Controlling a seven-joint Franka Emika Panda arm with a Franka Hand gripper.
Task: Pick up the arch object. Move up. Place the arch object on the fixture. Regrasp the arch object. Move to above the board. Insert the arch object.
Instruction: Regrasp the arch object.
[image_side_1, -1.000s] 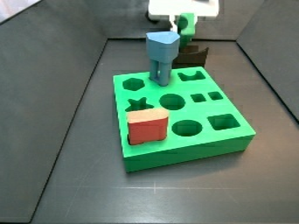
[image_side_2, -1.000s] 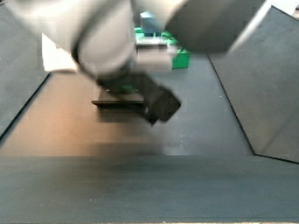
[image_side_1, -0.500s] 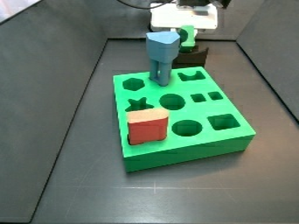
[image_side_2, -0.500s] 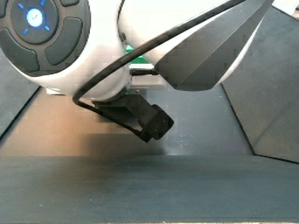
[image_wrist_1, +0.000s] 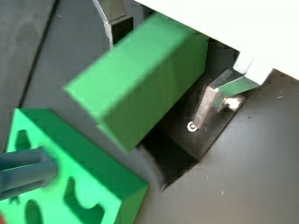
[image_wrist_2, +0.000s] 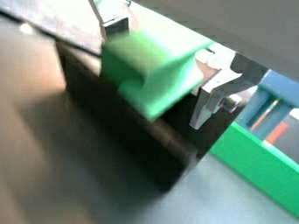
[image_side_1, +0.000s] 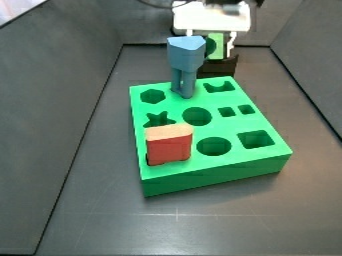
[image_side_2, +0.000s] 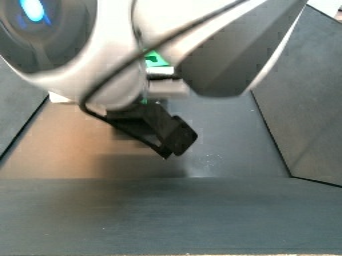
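Note:
In both wrist views the dull-green arch object (image_wrist_1: 131, 87) (image_wrist_2: 149, 74) sits between the silver fingers (image_wrist_1: 222, 94) (image_wrist_2: 211, 94), and the gripper (image_wrist_1: 163, 63) (image_wrist_2: 159, 68) is open around it. The dark fixture (image_wrist_1: 176, 153) (image_wrist_2: 111, 122) lies right beneath the block; I cannot tell whether they touch. In a side view the gripper (image_side_1: 214, 42) hangs at the back of the floor over the fixture (image_side_1: 223, 66), behind the bright green board (image_side_1: 254, 150). The arch object shows plainly in that view.
A tall blue peg (image_side_1: 185, 65) stands in the board's back row, close to the gripper. A red-brown cube (image_side_1: 168, 146) sits at the board's front left. Sloped grey walls ring the dark floor. In a side view the arm (image_side_2: 160, 50) fills most of the picture.
The gripper has come down with the arch object, but only a little. The board, peg and cube have not moved.

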